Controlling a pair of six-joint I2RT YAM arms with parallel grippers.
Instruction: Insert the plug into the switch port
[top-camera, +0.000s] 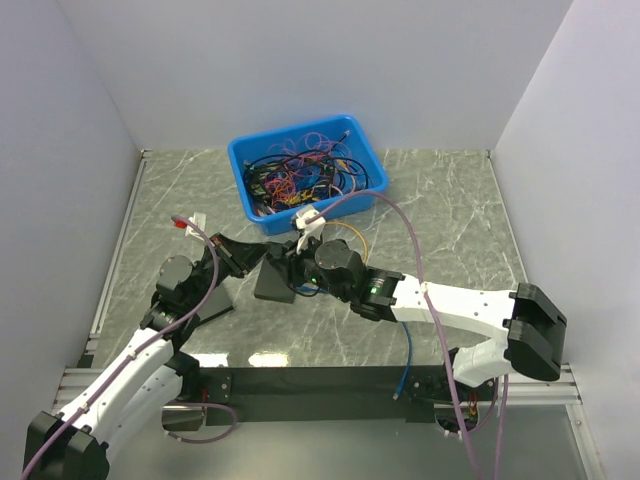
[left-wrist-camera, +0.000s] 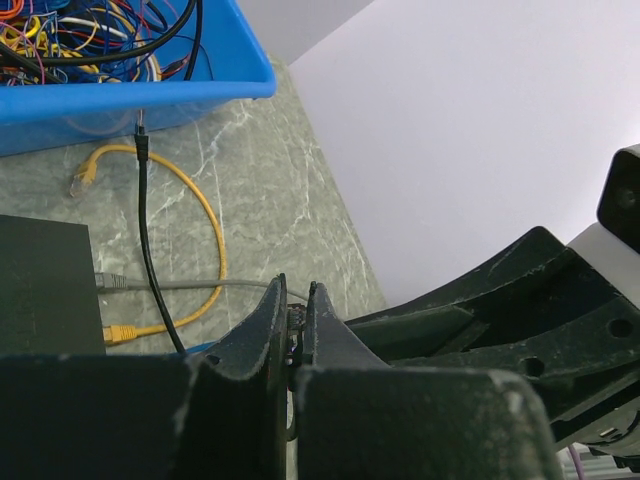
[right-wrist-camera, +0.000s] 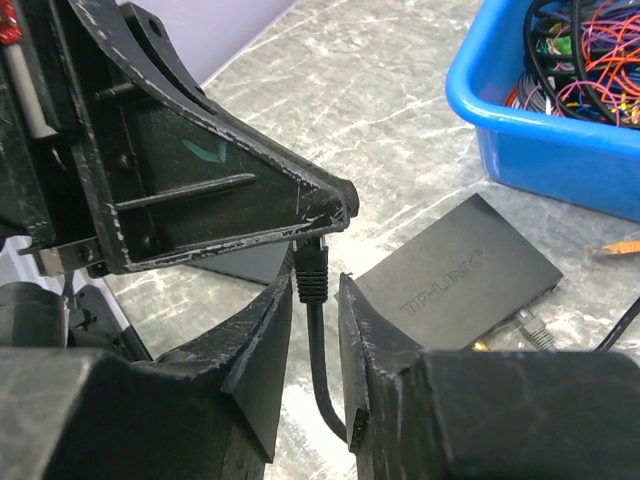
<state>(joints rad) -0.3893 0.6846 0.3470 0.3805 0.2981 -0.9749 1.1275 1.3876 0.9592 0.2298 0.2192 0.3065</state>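
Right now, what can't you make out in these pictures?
- Plug tip: right wrist view, the left gripper covers it.
- Switch sockets: top view, left gripper and right gripper cover them; right wrist view shows only its top.
- What the left gripper pinches: left wrist view, its near-shut fingers hide it.
- Single cables in the bin: top view, too small, tangled.

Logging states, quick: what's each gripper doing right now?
Left gripper: closed on the plug.
Right gripper: closing on the black cable below the plug.

Black plug (right-wrist-camera: 312, 272) stands upright, seemingly aloft; black TP-LINK switch (right-wrist-camera: 455, 268) lies flat just beside it.
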